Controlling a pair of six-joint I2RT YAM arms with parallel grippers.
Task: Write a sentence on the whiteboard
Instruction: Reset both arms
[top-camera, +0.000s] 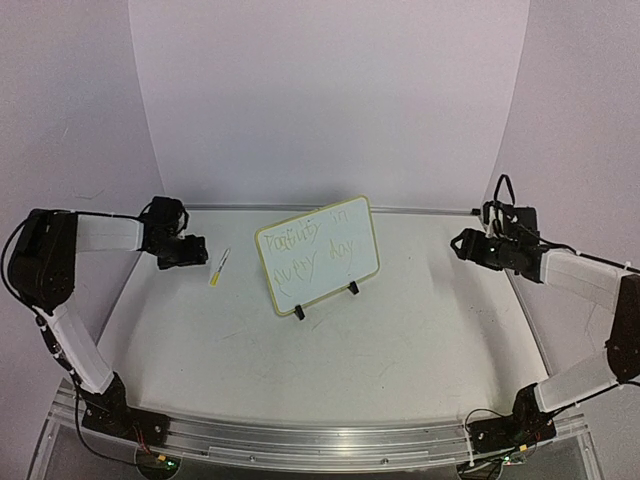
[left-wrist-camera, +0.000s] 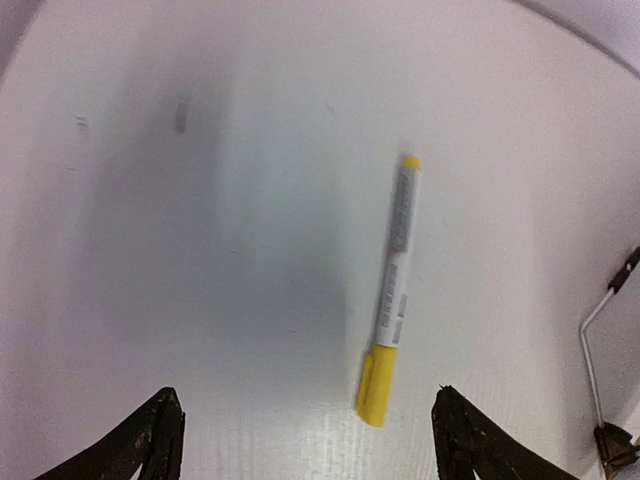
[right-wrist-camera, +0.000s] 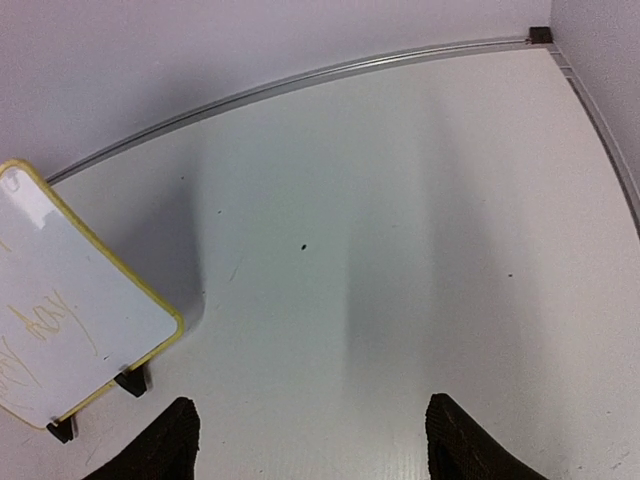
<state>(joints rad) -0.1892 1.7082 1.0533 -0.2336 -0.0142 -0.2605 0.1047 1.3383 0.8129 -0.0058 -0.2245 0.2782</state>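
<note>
The whiteboard stands at the centre of the top view, the sentence written across it in two lines. The marker lies on the counter left of it, beneath the left tool, which is spread and empty; the right tool is likewise released. Writing is judged finished; only withdrawal of both arms seems called for.

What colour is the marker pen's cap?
Yellow, on the slim white marker pen; best in left wrist view.

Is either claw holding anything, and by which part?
Nothing is held. The left gripper and right gripper are open and empty; the marker pen lies on the table.
</note>
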